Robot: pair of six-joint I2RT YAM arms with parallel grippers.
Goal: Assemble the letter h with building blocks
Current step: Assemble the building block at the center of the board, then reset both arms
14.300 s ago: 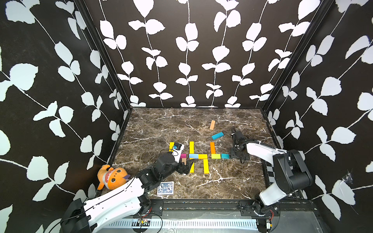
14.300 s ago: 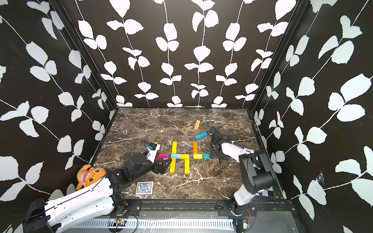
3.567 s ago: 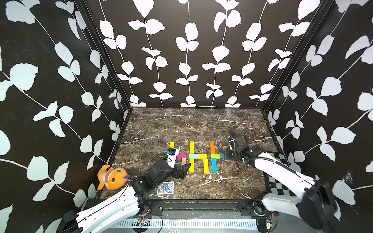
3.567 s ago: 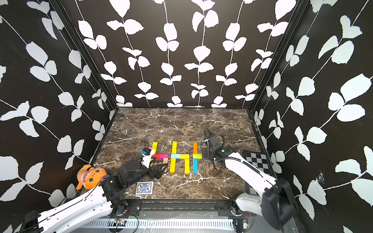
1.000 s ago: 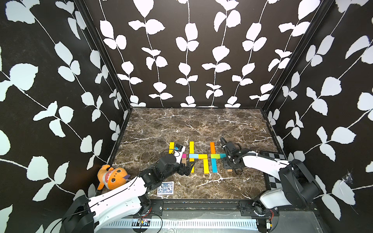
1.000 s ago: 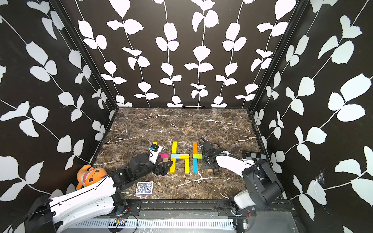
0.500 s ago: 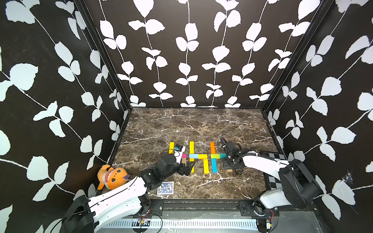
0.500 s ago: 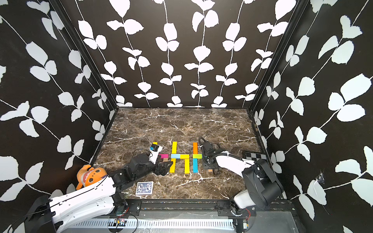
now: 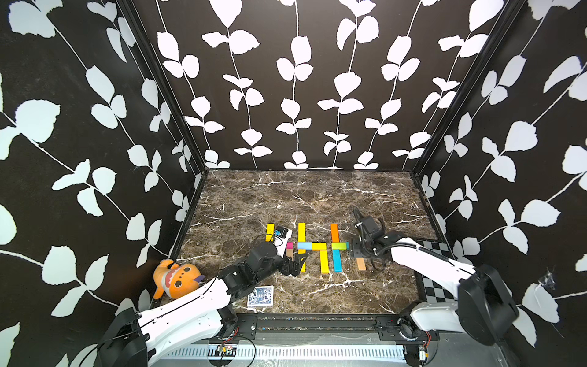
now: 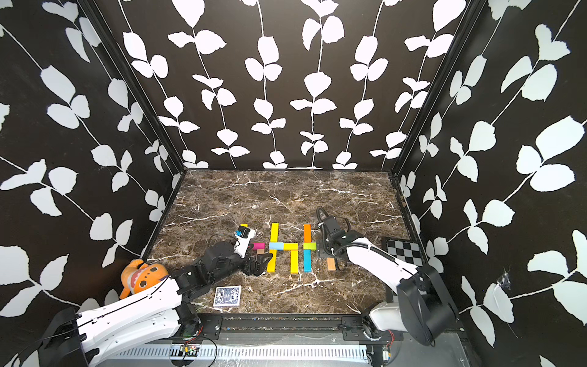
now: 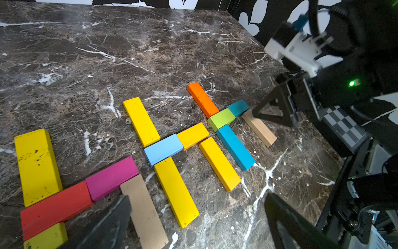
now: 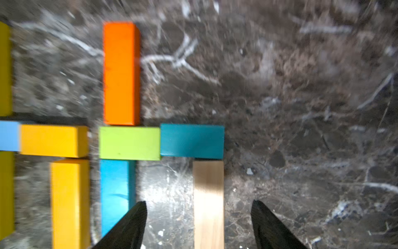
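Observation:
Several building blocks lie flat on the marble, forming h shapes side by side. The rightmost letter h has an orange bar (image 12: 121,73) over a blue bar (image 12: 116,194) as its stem. A green bar (image 12: 129,143) and a teal bar (image 12: 191,140) form its crossbar, and a tan block (image 12: 207,194) (image 9: 360,263) is its leg. My right gripper (image 12: 198,205) (image 9: 362,254) stands open astride the tan block, with a gap on both sides. My left gripper (image 11: 198,198) (image 9: 293,265) is open and empty, low over the near end of a yellow bar (image 11: 175,191).
A blue-patterned playing card (image 9: 261,295) lies near the front edge. An orange plush toy (image 9: 176,279) sits at the front left corner, and a checkerboard panel (image 9: 435,248) lies along the right edge. Black leaf-patterned walls close in three sides.
My right gripper has opened and let go of the tan block, which now lies under the teal bar's end. The left arm has not moved.

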